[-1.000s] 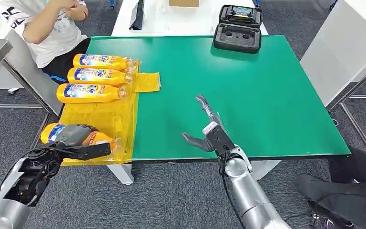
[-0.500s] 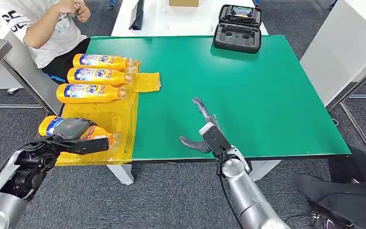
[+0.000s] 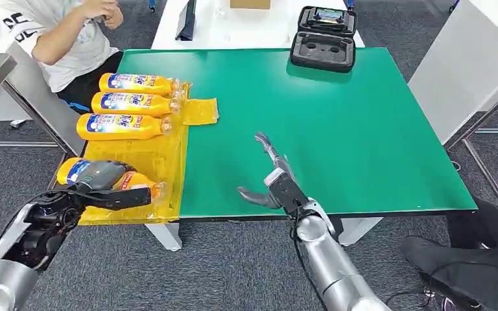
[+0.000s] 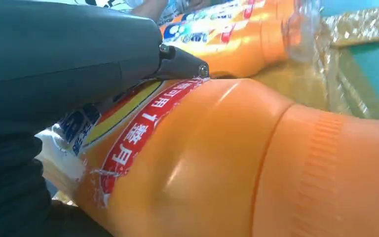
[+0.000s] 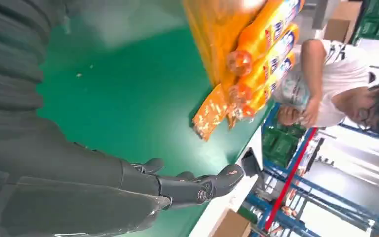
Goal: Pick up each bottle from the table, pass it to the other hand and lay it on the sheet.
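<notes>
On my feed the left hand has its fingers wrapped around an orange bottle, which lies on its side on the near end of the yellow sheet at the table's left edge. Three more bottles lie side by side on the far end of that sheet. My right hand hovers over the green top near the front edge, fingers spread, holding nothing. A person sits by the far left corner.
</notes>
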You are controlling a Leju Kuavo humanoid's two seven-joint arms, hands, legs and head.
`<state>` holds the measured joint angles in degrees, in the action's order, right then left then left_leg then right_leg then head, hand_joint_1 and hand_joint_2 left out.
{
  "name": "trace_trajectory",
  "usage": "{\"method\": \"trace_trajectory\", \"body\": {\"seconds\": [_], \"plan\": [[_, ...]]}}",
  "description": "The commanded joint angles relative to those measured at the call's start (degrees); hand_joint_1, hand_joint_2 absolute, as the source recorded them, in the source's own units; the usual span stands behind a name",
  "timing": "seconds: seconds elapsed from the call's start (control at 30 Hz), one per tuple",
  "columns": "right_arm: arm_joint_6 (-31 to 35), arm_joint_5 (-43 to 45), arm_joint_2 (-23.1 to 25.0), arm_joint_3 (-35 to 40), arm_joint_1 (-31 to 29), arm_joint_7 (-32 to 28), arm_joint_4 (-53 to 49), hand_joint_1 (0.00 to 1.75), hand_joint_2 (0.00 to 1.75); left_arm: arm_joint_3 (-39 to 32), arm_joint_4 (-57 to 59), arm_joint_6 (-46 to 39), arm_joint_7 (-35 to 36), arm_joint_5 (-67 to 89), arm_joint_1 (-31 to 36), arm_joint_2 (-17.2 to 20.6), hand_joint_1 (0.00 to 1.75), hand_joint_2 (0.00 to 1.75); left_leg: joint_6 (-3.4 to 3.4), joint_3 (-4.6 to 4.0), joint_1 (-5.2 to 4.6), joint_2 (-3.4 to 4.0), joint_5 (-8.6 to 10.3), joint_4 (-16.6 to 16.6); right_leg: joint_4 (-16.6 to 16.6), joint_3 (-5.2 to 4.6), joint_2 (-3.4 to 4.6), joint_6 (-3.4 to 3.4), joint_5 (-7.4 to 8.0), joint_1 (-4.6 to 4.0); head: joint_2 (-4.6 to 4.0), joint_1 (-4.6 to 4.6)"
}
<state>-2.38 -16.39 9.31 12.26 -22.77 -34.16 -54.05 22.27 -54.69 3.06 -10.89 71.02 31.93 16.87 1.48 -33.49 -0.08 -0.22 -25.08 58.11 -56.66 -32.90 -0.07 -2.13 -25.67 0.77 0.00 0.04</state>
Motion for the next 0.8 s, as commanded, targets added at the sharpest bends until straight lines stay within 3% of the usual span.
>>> {"method": "trace_trajectory", "body": {"seconds": [0.03, 0.27, 0.8], "plan": [[2.97, 1.45, 1.00, -0.22, 2.97, -1.38, 3.80, 0.00, 1.75, 1.11, 7.29, -1.30, 0.08, -0.66, 5.39, -4.59, 1.75, 1.75, -0.07, 0.16, 0.09, -0.23, 0.00, -0.04, 0.11, 0.29, -0.25, 0.07, -0.05, -0.10, 0.00, 0.00], [3.39, 3.13, 0.87, -3.93, 1.53, 0.91, 6.29, 0.00, 1.75, -1.26, 3.46, -2.10, 0.95, -1.91, 4.31, -3.55, 1.75, 1.75, -0.07, 0.04, 0.05, -0.05, -0.01, 0.01, 0.02, 0.10, -0.06, 0.06, -0.02, -0.05, 0.00, 0.00], [3.70, 2.96, 1.23, -7.85, 3.09, 2.13, 8.85, 0.00, 1.75, -2.43, 3.72, -2.25, 1.38, -3.58, 8.83, -7.67, 1.75, 1.75, -0.08, 0.02, 0.09, -0.18, -0.02, 0.07, 0.02, 0.14, -0.19, 0.07, -0.05, -0.10, 0.00, 0.00]]}}
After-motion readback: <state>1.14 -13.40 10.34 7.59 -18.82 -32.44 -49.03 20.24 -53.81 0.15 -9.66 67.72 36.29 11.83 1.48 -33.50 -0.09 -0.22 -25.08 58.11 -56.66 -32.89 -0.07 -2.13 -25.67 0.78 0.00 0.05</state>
